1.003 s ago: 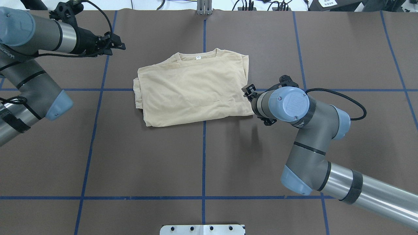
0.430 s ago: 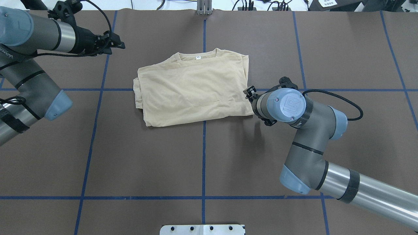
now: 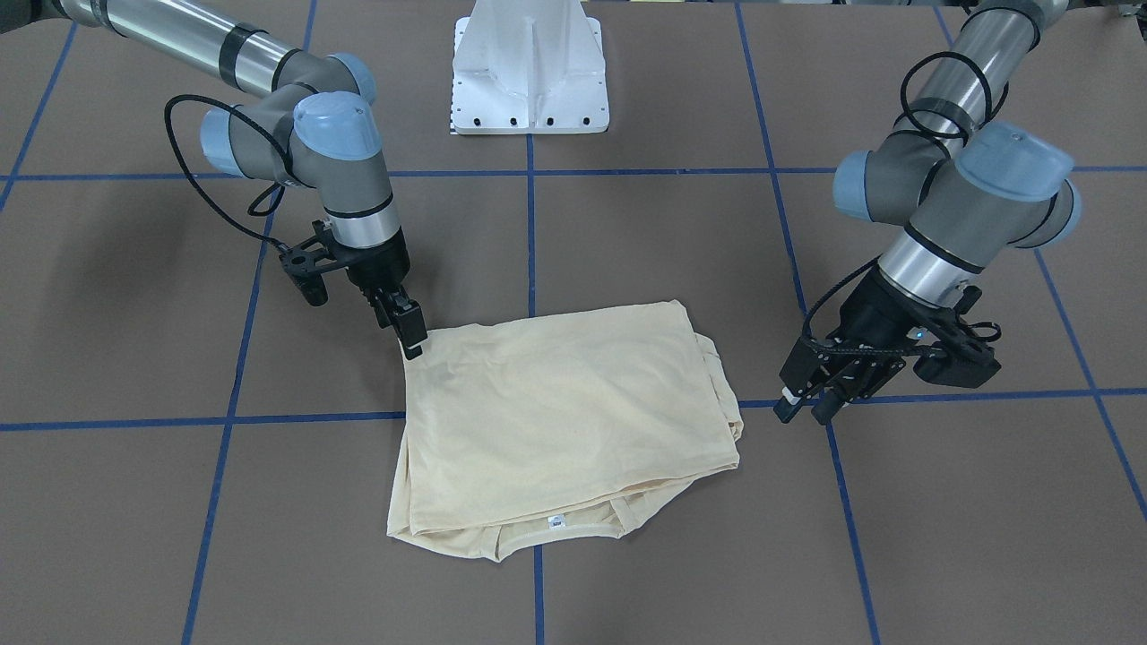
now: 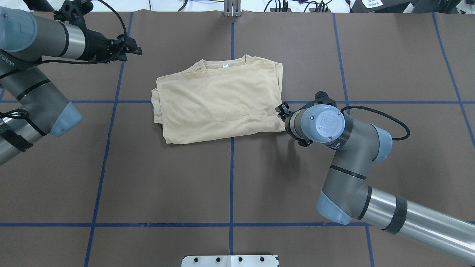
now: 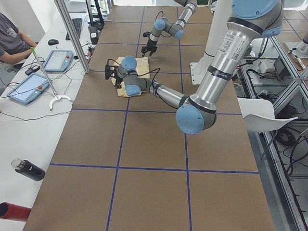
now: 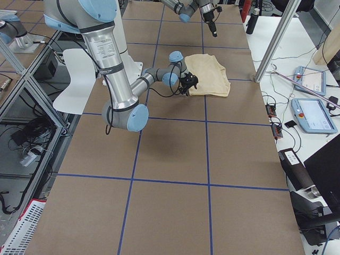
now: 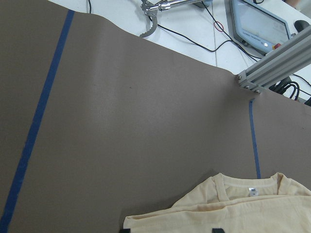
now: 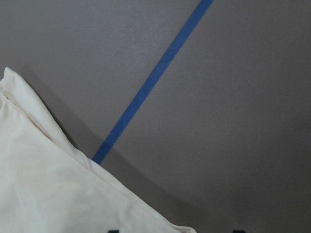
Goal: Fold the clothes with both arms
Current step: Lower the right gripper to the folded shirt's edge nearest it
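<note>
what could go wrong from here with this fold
The right gripper sits at one corner of the folded pale cream thin shirt; it may pinch only some of the stacked layers and spoil the fold. The left gripper hangs off the shirt's opposite side, so a one-sided pull could drag the whole pile askew.

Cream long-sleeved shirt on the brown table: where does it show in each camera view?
Front-facing: folded pale cream fabric shirt at centre, collar toward bottom edge.
Overhead: shirt upper centre, collar at top.
Exterior left: shirt small, upper left of centre.
Exterior right: shirt upper right of centre.
Left wrist: shirt along bottom edge, right side.
Right wrist: shirt fills lower-left corner.
Landmark: small white neck label, visible front-facing, overhead, left wrist.
</note>
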Robot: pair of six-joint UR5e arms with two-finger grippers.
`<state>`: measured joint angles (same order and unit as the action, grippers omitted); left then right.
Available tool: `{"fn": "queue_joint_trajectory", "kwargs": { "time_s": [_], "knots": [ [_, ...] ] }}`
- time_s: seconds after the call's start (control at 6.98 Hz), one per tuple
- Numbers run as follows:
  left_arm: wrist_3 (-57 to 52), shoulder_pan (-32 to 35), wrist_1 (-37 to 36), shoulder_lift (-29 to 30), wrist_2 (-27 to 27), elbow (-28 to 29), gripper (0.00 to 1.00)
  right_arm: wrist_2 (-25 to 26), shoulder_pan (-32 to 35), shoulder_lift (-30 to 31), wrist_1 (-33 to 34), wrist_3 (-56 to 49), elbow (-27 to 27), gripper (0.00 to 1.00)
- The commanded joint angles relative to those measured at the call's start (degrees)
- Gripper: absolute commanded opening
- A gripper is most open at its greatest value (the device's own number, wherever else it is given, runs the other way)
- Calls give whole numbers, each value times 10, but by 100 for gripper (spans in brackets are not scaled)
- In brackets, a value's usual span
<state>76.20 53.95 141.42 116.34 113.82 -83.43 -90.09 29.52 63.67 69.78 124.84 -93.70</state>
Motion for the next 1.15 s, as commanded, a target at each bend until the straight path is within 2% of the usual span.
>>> {"fn": "queue_joint_trajectory", "kwargs": {
  "time_s": [0.0, 0.29, 0.72, 1.0],
  "knots": [
    [0, -1, 0, -1, 0, 0, 64, 0, -2, 1, 0, 0, 3, 70],
    [0, -1, 0, -1, 0, 1, 64, 0, -2, 0, 0, 0, 4, 0],
    [0, -1, 0, -1, 1, 1, 64, -6, 3, 2, 0, -1, -9, 0],
    [0, -2, 0, 0, 4, 1, 64, -11, 5, 67, 8, -2, -117, 0]
  ]
}}
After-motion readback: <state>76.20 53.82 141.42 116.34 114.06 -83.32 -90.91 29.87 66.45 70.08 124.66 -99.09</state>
